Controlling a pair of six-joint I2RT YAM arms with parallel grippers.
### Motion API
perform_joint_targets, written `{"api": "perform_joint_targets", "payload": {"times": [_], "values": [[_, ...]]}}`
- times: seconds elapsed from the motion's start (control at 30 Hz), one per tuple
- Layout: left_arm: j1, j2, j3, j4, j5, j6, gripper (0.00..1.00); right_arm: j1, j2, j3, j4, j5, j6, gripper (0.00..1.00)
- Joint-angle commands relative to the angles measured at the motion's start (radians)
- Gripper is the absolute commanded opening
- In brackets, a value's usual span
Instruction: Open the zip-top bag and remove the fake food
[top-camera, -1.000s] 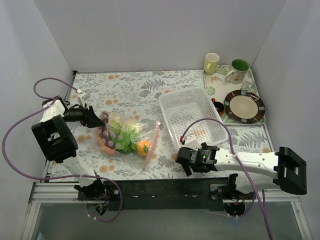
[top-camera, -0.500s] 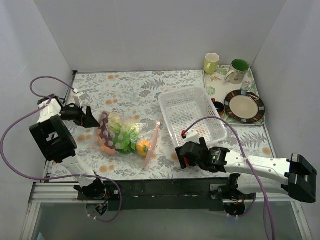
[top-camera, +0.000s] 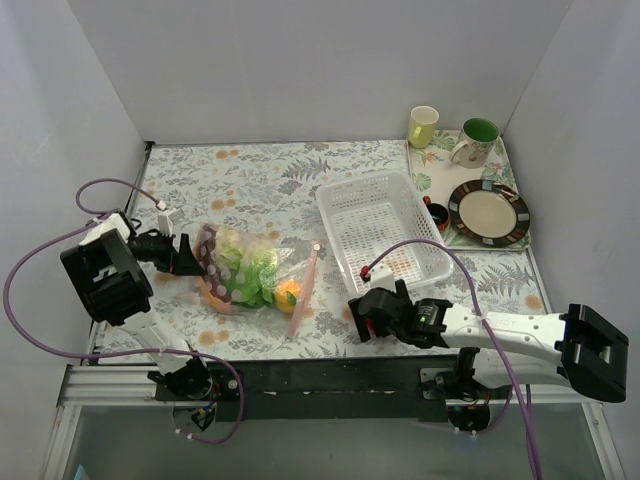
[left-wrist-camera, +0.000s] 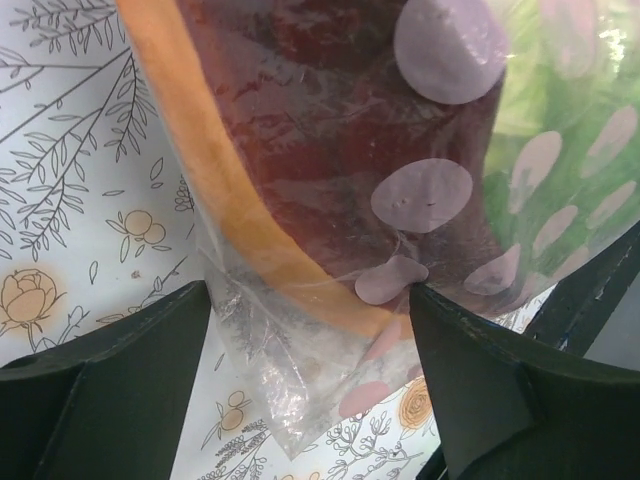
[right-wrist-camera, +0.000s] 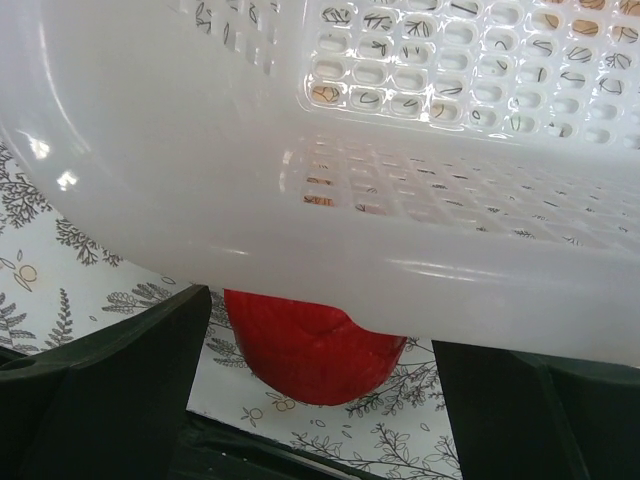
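The zip-top bag (top-camera: 250, 272) lies left of centre, its pink zip strip (top-camera: 305, 285) at its right end. Inside it are green lettuce (top-camera: 258, 265), an orange-yellow fruit (top-camera: 287, 293) and a brown-red sausage piece (top-camera: 209, 250). My left gripper (top-camera: 186, 256) is open at the bag's left end. In the left wrist view the bag's clear corner (left-wrist-camera: 285, 380) lies between the spread fingers of the left gripper (left-wrist-camera: 310, 305). My right gripper (top-camera: 362, 318) is open at the basket's near-left corner. In the right wrist view a red round piece (right-wrist-camera: 310, 355) sits on the table between the right gripper's (right-wrist-camera: 320, 335) fingers, partly under the basket rim.
The white perforated basket (top-camera: 385, 235) stands right of centre; its wall (right-wrist-camera: 330, 200) fills the right wrist view. A tray (top-camera: 428, 182) at the back right holds two mugs (top-camera: 423, 126) and a plate (top-camera: 488, 212). White walls enclose the table.
My left gripper has moved nearer and closed in on the bag's left end. My right arm has swung, bringing the gripper up against the basket's near-left corner.
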Motion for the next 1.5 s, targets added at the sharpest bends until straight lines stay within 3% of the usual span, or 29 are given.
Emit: {"api": "perform_joint_targets", "payload": {"times": [0.0,0.1,0.13,0.27,0.37,0.57,0.67,0.83,0.93,1.07,1.23,1.3,1.37,1.47], "values": [[0.003,-0.032,-0.024,0.069,-0.028,0.008,0.76,-0.005,-0.036,-0.026,0.063,0.004,0.014,0.92],[0.003,-0.025,-0.018,0.060,-0.027,0.015,0.58,-0.005,-0.052,-0.032,0.081,-0.003,0.006,0.83],[0.001,-0.022,-0.012,0.054,-0.026,0.018,0.44,-0.005,-0.055,-0.032,0.087,-0.005,0.006,0.81],[0.001,0.006,0.029,-0.001,-0.013,0.028,0.15,-0.002,-0.078,-0.024,0.092,-0.015,-0.005,0.73],[0.003,0.017,0.060,-0.038,0.000,0.034,0.05,-0.003,-0.096,-0.010,0.091,-0.035,-0.023,0.64],[0.003,0.021,0.114,-0.081,0.021,0.038,0.00,0.015,-0.171,0.112,0.069,-0.078,-0.084,0.50],[0.001,0.012,0.166,-0.117,0.047,0.035,0.00,0.015,-0.187,0.227,0.037,-0.046,-0.109,0.50],[0.001,-0.006,0.261,-0.191,0.107,0.015,0.00,0.016,-0.061,0.515,-0.153,0.053,-0.156,0.51],[-0.005,-0.020,0.304,-0.237,0.130,0.005,0.00,-0.009,-0.003,0.562,-0.156,0.106,-0.219,0.56],[-0.016,-0.046,0.290,-0.241,0.110,0.008,0.00,-0.124,0.048,0.570,-0.097,0.115,-0.297,0.57],[-0.014,-0.058,0.227,-0.207,0.053,0.007,0.00,-0.377,0.115,0.510,0.069,0.035,-0.420,0.58],[-0.014,-0.057,0.230,-0.216,0.047,0.008,0.00,-0.410,0.178,0.534,0.094,0.032,-0.445,0.72],[-0.014,-0.052,0.252,-0.240,0.078,0.005,0.01,-0.415,0.251,0.572,0.072,0.031,-0.471,0.98],[-0.016,-0.037,0.269,-0.265,0.113,0.004,0.03,-0.410,0.295,0.634,0.017,0.017,-0.489,0.98]]}}
